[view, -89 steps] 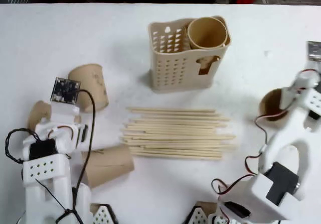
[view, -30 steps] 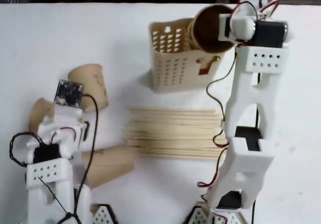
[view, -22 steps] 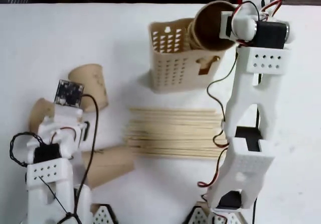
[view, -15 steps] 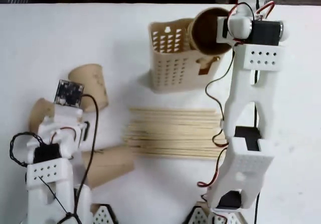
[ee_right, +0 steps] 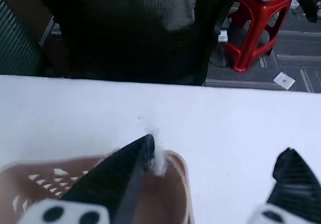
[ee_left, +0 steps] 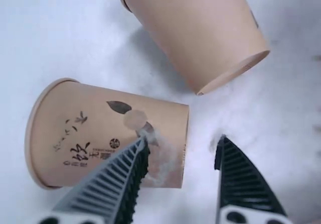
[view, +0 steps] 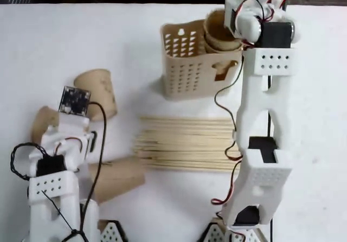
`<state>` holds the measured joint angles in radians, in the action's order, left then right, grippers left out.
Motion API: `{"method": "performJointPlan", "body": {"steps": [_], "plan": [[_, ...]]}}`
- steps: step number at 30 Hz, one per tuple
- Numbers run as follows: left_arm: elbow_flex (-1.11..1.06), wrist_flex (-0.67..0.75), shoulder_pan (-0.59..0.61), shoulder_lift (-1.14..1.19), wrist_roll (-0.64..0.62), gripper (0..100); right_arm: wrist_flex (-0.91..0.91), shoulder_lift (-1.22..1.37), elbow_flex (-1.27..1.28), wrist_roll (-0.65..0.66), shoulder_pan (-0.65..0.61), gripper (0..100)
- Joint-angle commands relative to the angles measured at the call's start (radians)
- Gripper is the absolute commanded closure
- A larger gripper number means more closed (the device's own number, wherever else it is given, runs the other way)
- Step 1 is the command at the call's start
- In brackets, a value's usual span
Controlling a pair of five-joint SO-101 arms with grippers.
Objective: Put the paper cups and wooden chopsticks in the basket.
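Paper cups (view: pixel 221 33) sit nested in one end of the basket (view: pixel 190 71); my right pincer (ee_right: pixel 218 151) hangs above them, spread. Wooden chopsticks (view: pixel 184 143) lie piled just in front of the basket. My left pincer (ee_left: pixel 181 142), spread, hovers over a toppled cup (ee_left: pixel 108 133) well apart from the basket.

Matt brown paper with dark printed leaf marks makes up the cup (ee_left: pixel 108 133) lying by my left pincer (ee_left: pixel 183 143), whose ribbed fingers (ee_left: pixel 125 179) look like dull black plastic. Just by my right pincer (ee_right: pixel 219 151), the perforated basket (view: pixel 190 71) is smooth beige plastic. The chopsticks (view: pixel 187 144), well apart from either pincer, are pale bare wood. The table (view: pixel 81 36) is matt white.
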<state>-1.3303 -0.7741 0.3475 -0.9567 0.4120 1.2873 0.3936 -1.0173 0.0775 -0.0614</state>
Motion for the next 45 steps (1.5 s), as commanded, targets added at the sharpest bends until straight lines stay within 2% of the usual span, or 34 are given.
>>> {"method": "performJointPlan", "body": {"steps": [1,4,7,11,13,15,17,23,27,29,32,37,40,45], "plan": [[-0.034,0.002,-0.012,0.010,0.002,77,-0.054,-0.007,-0.003,0.000,0.008,64.5],[-0.031,0.002,-0.012,0.008,0.000,77,0.015,-0.018,-0.003,0.000,0.041,66.4],[0.044,-0.015,-0.008,0.008,-0.002,77,0.182,-0.041,-0.043,0.000,0.077,73.5],[0.269,-0.204,-0.005,0.008,-0.049,77,0.403,-0.082,-0.083,0.000,0.122,92.3],[0.413,-0.321,-0.005,0.013,-0.055,77,0.437,-0.099,-0.063,0.000,0.145,99.1],[0.554,-0.420,-0.005,0.015,-0.057,77,0.433,-0.124,-0.011,0.002,0.183,96.6],[0.687,-0.497,0.007,0.016,-0.057,77,0.433,-0.156,0.054,0.018,0.205,98.5],[0.908,-0.655,0.133,0.050,-0.028,77,0.432,-0.335,0.448,0.204,0.196,98.2],[0.934,-0.824,0.082,0.165,0.021,76,0.349,-0.524,0.761,0.265,0.197,98.1],[0.944,-0.855,0.065,0.220,0.020,73,0.255,-0.638,0.956,0.292,0.191,98.1],[0.944,-0.798,0.081,0.298,-0.005,71,0.101,-0.805,1.278,0.359,0.176,98.1],[1.033,-0.663,0.242,0.467,-0.008,71,-0.079,-1.017,1.723,0.555,0.131,98.1],[1.137,-0.684,0.254,0.628,0.034,71,-0.116,-1.089,1.857,0.608,0.125,98.1],[1.301,-0.729,0.246,0.871,0.035,71,-0.142,-1.156,1.979,0.611,0.125,98.1]]}}
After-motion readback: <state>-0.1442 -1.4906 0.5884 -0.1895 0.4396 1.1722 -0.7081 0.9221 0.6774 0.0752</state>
